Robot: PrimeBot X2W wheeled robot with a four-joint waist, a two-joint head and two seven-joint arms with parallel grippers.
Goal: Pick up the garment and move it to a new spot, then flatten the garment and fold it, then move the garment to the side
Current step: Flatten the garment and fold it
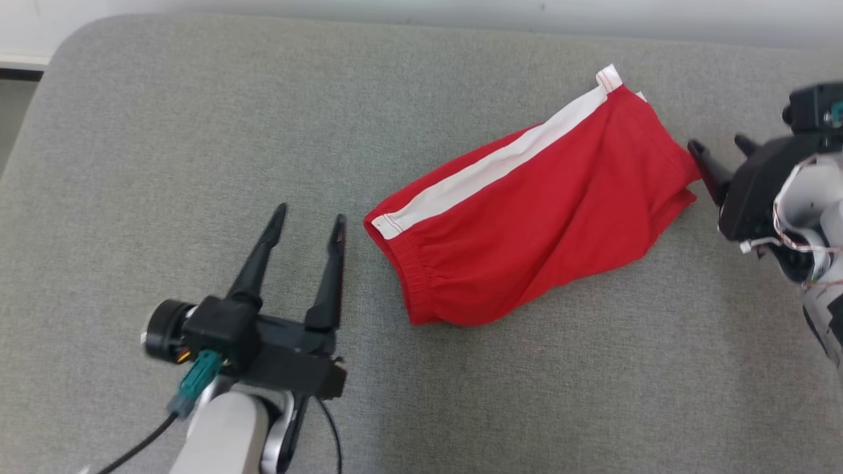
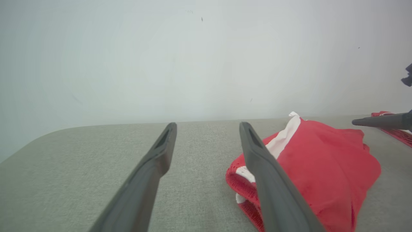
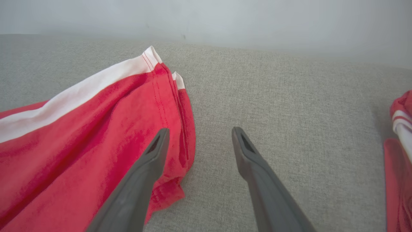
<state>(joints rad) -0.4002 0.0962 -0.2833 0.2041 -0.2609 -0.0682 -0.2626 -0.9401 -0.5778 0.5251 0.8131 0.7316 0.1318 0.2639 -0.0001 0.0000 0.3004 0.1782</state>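
Forearm casing (image 1: pixel 227 431), pale and smooth, comes up from the near side of the table (image 1: pixel 164 118), with a black cable (image 1: pixel 135 449) trailing off it. It carries the left gripper (image 1: pixel 311 212), whose two long dark fingers point away, just beside the waistband end of the garment (image 1: pixel 527 210) and clear of it. The jaws stand wide apart and hold nothing.

The garment is a pair of red shorts in soft, creased knit. It is folded to a rough oblong and lies slantwise on the table's grey woven covering. A gathered elastic waistband forms its nearer end, and a white stripe (image 1: pixel 500 161) runs along its farther long edge.

At the garment's leg-hem end the right gripper (image 1: pixel 718 143) reaches in from the side on a bent arm of white casing and thin wires. Its jaws are also spread wide and empty. One fingertip lies over the hem's edge, and I cannot tell whether it touches.

Past that gripper, well apart from the garment, lies another red-and-white cloth (image 3: pixel 397 167). Behind the garment, the table's rounded far edge meets a plain pale wall (image 2: pixel 193 64).
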